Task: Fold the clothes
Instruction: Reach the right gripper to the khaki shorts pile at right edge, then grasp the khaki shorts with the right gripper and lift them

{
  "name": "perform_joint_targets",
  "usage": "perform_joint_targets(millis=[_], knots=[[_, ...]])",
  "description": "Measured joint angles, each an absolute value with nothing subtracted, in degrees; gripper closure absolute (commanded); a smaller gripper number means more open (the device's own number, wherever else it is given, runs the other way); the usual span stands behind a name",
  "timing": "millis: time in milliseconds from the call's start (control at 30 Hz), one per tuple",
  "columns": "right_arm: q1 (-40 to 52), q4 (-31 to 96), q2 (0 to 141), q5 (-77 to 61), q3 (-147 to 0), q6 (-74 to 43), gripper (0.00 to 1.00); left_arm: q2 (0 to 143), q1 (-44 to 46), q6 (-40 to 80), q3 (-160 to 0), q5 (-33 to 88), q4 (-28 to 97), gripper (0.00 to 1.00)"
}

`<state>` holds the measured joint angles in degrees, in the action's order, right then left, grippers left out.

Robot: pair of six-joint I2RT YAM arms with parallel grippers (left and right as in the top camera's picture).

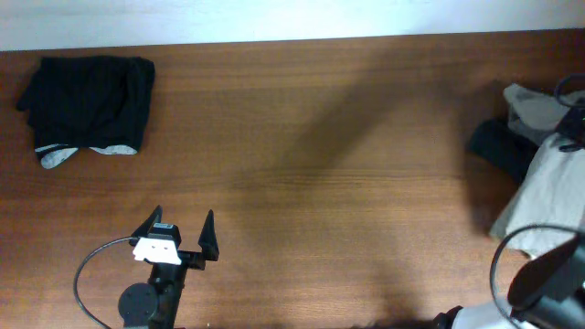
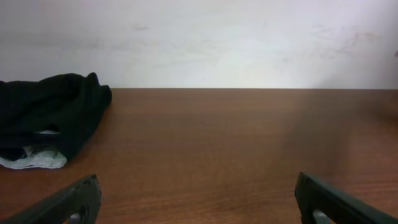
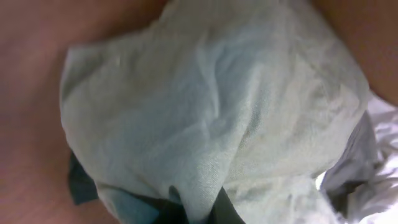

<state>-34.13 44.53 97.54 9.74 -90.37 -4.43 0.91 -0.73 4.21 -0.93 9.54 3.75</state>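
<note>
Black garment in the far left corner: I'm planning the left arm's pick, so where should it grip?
Probably the right edge of the black garment, coming low from the robot's right: the fabric stands bunched and thick there, and the left gripper is open.

Heaped pale khaki and dark fabric garments [image 1: 547, 183] run off the overhead's right edge; blurred close up, partly hiding the right fingers.

No text, number or brand can be read in any of the views. A small white tag [image 1: 152, 247] sits just behind the left arm's fingers [image 1: 209, 238], but any print on it is too small to make out.
</note>
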Motion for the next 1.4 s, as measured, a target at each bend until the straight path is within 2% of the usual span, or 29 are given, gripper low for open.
perform_joint_targets(millis=[367, 733, 767, 800, 833, 867, 900, 1267, 1400], knots=[[-28.3, 41.1, 81.5, 9.2, -93.8, -4.5, 0.96, 0.9, -0.7, 4.2, -0.9, 9.5, 3.7, 0.01], [-28.3, 36.9, 82.5, 24.1, -94.1, -4.5, 0.95, 0.9, -0.7, 4.2, -0.9, 9.5, 3.7, 0.01], [-28.3, 37.2, 82.5, 24.8, -94.1, -4.5, 0.65, 0.9, -0.7, 4.2, -0.9, 9.5, 3.7, 0.01], [-28.3, 37.7, 82.5, 25.4, -94.1, -4.5, 0.25, 0.9, -0.7, 4.2, -0.9, 9.5, 3.7, 0.01], [-28.3, 38.4, 82.6, 25.7, -94.2, -4.7, 0.13, 0.9, -0.7, 4.2, -0.9, 9.5, 3.7, 0.01], [-28.3, 39.1, 82.9, 25.6, -94.5, -4.8, 0.10, 0.9, -0.7, 4.2, -0.9, 9.5, 3.7, 0.01], [-28.3, 39.9, 83.2, 25.4, -94.9, -4.7, 0.01, 0.9, -0.7, 4.2, -0.9, 9.5, 3.7, 0.01], [-28.3, 54.7, 88.7, 14.0, -95.8, -10.1, 0.01, 0.9, -0.7, 4.2, -0.9, 9.5, 3.7, 0.01], [-28.3, 58.4, 94.9, 9.6, -96.1, -10.7, 0.01, 0.9, -0.7, 4.2, -0.9, 9.5, 3.7, 0.01]])
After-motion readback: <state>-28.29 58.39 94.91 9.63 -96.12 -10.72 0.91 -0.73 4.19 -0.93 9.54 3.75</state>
